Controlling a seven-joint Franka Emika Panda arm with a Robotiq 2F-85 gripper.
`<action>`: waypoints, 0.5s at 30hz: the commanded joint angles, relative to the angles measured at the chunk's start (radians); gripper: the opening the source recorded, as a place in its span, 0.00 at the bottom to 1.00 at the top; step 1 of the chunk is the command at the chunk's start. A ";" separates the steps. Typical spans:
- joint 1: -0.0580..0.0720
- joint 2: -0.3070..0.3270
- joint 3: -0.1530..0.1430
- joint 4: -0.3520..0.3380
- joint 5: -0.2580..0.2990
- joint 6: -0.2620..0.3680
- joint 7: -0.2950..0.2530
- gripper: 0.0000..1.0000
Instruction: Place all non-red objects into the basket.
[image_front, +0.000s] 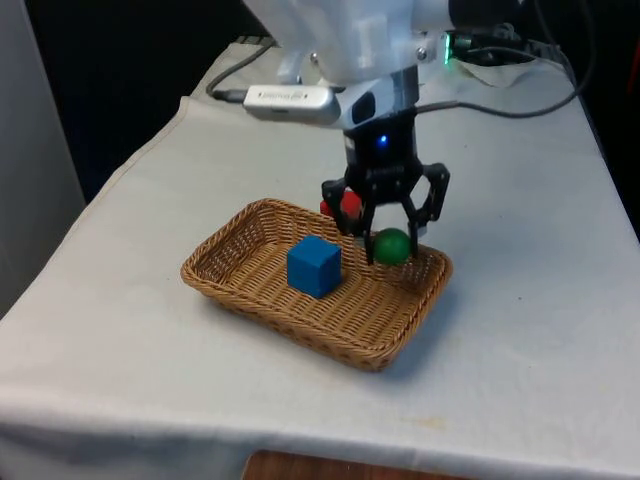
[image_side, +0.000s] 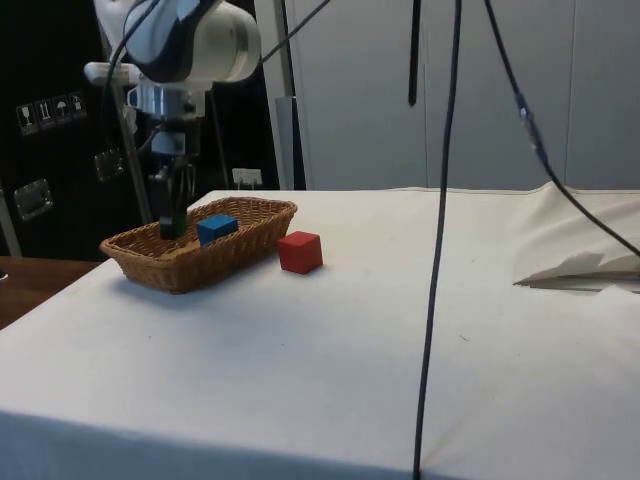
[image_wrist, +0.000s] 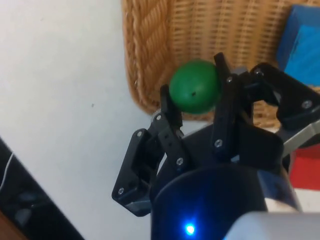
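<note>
The basket (image_front: 262, 290) sits at the front view's centre, holding a blue cube (image_front: 314, 266). Above its right end, the gripper (image_front: 390, 249) is clamped on a green ball (image_front: 392, 246). A red cube (image_side: 300, 251) rests on the cloth just beside the basket.

one basket (image_front: 262, 289), one blue cube (image_front: 314, 266), one green ball (image_front: 392, 246), one red cube (image_side: 300, 252)
</note>
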 joint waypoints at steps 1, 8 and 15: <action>-0.006 0.020 -0.001 0.023 -0.001 -0.010 0.002 0.00; -0.008 0.077 -0.019 0.075 0.000 -0.001 0.000 0.00; -0.018 0.142 -0.027 0.146 0.001 -0.012 0.005 0.00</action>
